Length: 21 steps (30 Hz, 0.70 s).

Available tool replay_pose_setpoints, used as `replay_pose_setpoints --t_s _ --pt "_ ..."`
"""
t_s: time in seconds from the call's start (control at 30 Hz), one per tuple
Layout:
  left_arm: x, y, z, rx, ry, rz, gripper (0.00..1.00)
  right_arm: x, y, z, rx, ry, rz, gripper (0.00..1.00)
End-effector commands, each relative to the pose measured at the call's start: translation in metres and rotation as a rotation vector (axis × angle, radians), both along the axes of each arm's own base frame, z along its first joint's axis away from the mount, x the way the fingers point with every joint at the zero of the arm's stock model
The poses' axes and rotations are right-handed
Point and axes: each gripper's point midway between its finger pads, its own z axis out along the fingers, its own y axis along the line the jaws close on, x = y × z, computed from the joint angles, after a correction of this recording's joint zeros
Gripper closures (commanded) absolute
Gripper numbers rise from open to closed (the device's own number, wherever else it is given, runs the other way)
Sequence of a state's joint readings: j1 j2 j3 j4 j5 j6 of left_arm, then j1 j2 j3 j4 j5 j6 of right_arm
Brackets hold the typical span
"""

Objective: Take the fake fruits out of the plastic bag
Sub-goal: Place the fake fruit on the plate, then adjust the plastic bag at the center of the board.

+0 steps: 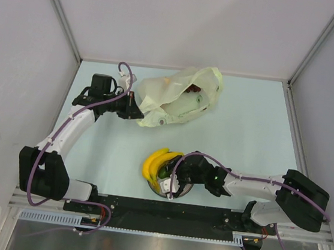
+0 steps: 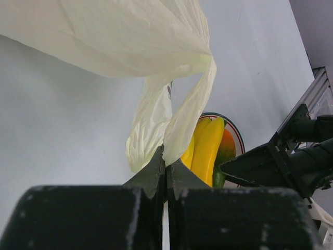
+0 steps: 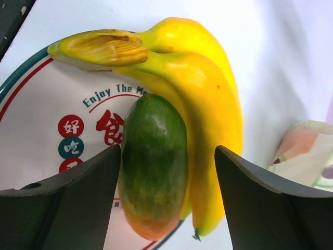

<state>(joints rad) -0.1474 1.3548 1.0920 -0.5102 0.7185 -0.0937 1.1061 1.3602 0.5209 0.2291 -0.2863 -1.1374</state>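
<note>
The plastic bag [image 1: 182, 96] lies crinkled at the back middle of the table. Through it I see a dark red shape [image 1: 193, 89] and a pale orange one [image 1: 169, 82]. My left gripper [image 1: 135, 111] is shut on the bag's handle [image 2: 156, 125] at its left end. The yellow banana bunch [image 1: 155, 163] and the green-orange mango [image 1: 165, 172] lie on the white plate [image 1: 179, 191] near the front. My right gripper [image 1: 171, 180] hangs open over the plate. In its wrist view the mango [image 3: 153, 172] and banana bunch [image 3: 208, 104] sit between its open fingers [image 3: 78, 203].
The white plate with red marks [image 3: 47, 114] sits close to the front rail [image 1: 163, 212]. Grey walls enclose the table on left, right and back. The bag's edge [image 3: 307, 151] shows beyond the bananas. My right arm [image 2: 270, 164] shows in the left wrist view.
</note>
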Motion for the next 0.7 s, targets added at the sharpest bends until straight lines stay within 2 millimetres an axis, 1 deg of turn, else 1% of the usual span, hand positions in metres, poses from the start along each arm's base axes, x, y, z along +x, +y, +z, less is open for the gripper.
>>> replay_pose_setpoints --t_s 0.0,0.03,0.1,0.13,0.2,0.27,0.33,0.37,0.4,0.43,0.5,0.53,0.57,0.6,0.63,0.67 --pt "-0.002 -0.004 0.010 -0.018 -0.036 -0.031 1.00 -0.004 -0.004 0.033 0.064 -0.031 0.005 0.22" --pt "-0.003 -0.005 0.009 -0.024 -0.027 -0.034 1.00 -0.007 -0.010 0.033 0.050 -0.018 0.006 0.21" --pt "-0.004 -0.008 0.008 -0.044 -0.013 -0.045 1.00 -0.011 -0.017 0.040 0.057 -0.008 0.021 0.19" --pt "-0.003 -0.008 0.009 -0.048 -0.012 -0.043 1.00 -0.015 -0.022 0.049 0.067 -0.012 0.029 0.18" --pt "-0.002 -0.010 0.010 -0.061 -0.009 -0.043 1.00 -0.016 -0.030 0.060 0.076 -0.017 0.025 0.17" --pt "-0.002 -0.011 0.010 -0.070 -0.009 -0.046 1.00 -0.017 -0.040 0.078 0.095 -0.035 0.007 0.16" --pt "-0.005 -0.011 0.009 -0.076 0.000 -0.039 1.00 -0.008 -0.049 0.103 0.138 -0.063 -0.050 0.16" --pt "-0.006 -0.011 0.008 -0.079 0.005 -0.037 1.00 -0.004 -0.050 0.110 0.164 -0.040 -0.098 0.15" --pt "-0.010 -0.012 0.004 -0.086 0.020 -0.043 1.00 0.005 -0.052 0.121 0.191 -0.040 -0.148 0.14" --pt "-0.011 -0.012 0.003 -0.087 0.022 -0.044 1.00 0.017 -0.053 0.141 0.234 -0.056 -0.212 0.15" --pt "-0.017 -0.012 -0.001 -0.084 0.028 -0.047 1.00 0.040 -0.054 0.152 0.260 -0.012 -0.327 0.17" --pt "-0.019 -0.011 -0.001 -0.084 0.024 -0.047 1.00 0.057 -0.052 0.177 0.319 -0.026 -0.390 0.20" --pt "-0.021 -0.011 -0.001 -0.080 0.017 -0.050 1.00 0.072 -0.048 0.172 0.306 0.001 -0.434 0.22" --pt "-0.022 -0.009 -0.004 -0.074 0.019 -0.046 1.00 0.094 -0.053 0.179 0.352 0.034 -0.522 0.24" --pt "-0.023 -0.009 -0.006 -0.071 0.023 -0.047 1.00 0.110 -0.051 0.201 0.403 0.035 -0.556 0.30" --pt "-0.024 -0.008 -0.005 -0.067 0.017 -0.050 0.99 0.128 -0.046 0.181 0.362 0.082 -0.602 0.33"
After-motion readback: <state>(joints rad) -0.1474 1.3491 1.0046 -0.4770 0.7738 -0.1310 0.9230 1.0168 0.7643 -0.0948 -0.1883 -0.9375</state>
